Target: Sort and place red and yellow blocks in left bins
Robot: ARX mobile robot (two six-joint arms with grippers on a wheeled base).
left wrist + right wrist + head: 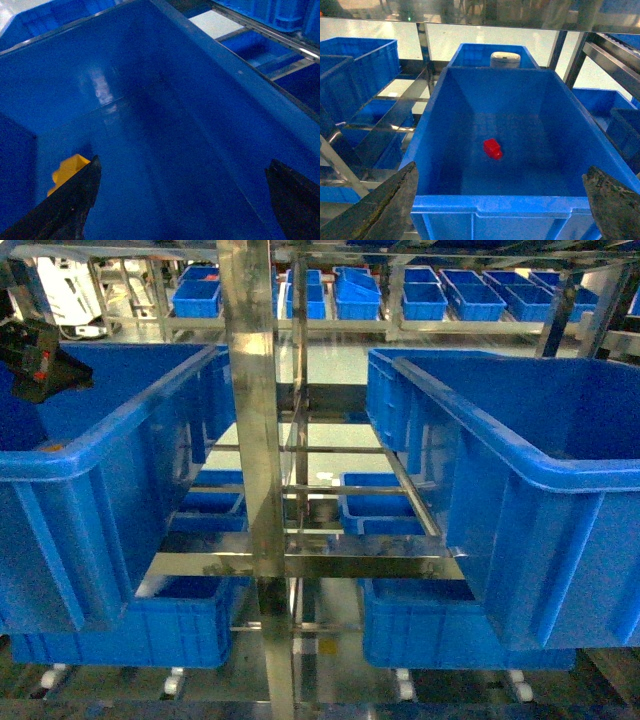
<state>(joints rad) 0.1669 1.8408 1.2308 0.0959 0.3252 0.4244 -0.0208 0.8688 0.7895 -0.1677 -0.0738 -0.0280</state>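
Metal rack (262, 440) carries two big blue crates. Left crate (95, 455) has the left gripper (182, 200) inside, fingers (70, 200) wide apart, empty. Yellow block (70, 167) on its floor, beside left finger. Right crate (520, 145) holds red block (493, 148) mid-floor; right gripper (502, 200) above near rim, fingers apart, empty.

Warehouse: steel racks (262, 440), blue crates (448, 295)
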